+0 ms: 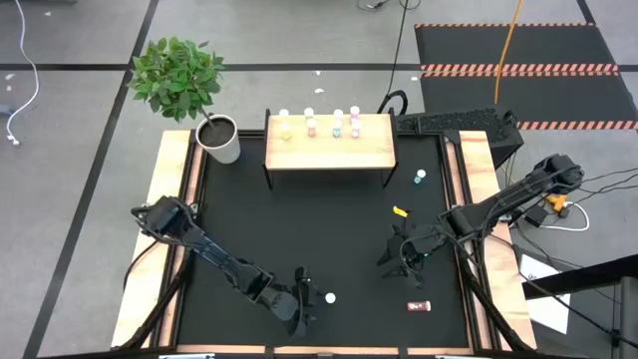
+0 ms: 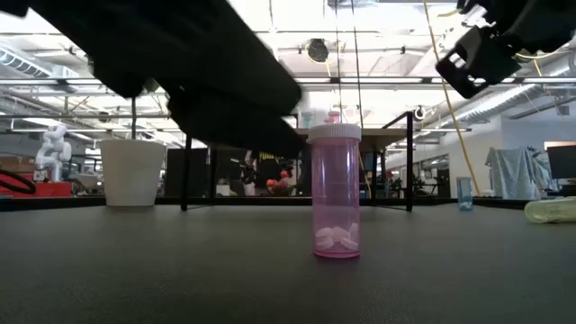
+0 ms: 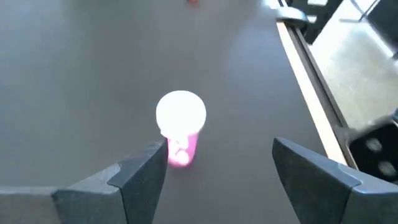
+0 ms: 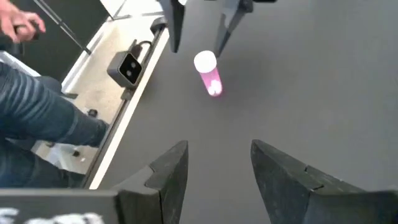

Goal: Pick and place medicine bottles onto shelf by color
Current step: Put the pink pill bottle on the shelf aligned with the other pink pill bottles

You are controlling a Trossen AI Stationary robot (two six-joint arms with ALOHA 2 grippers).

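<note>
The pink bottle stood upright on the tabletop, white cap up, just beside the left tool at that tool's 3 o'clock in the high view and clear of both fingers. The left tool's jaws stood wide and held nothing; in the left wrist view the bottle lay ahead of the fingers, nearer one finger than the other. The right tool hung over the tabletop at the pink bottle's 2 o'clock, well apart from it, jaws parted and empty; its wrist view showed the bottle far ahead of its fingers. In the low view the bottle showed white tablets at its base. The shelf stood at 12 o'clock on the tabletop and carried four bottles in a row along its far edge. A teal bottle stood at the shelf's 4 o'clock, and a yellow bottle lay on its side between it and the right tool. A white plant pot stood just beside the shelf at its 9 o'clock. The tabletop was a black mat inside a light wooden frame. A person's legs in jeans showed beyond the tabletop edge.
</note>
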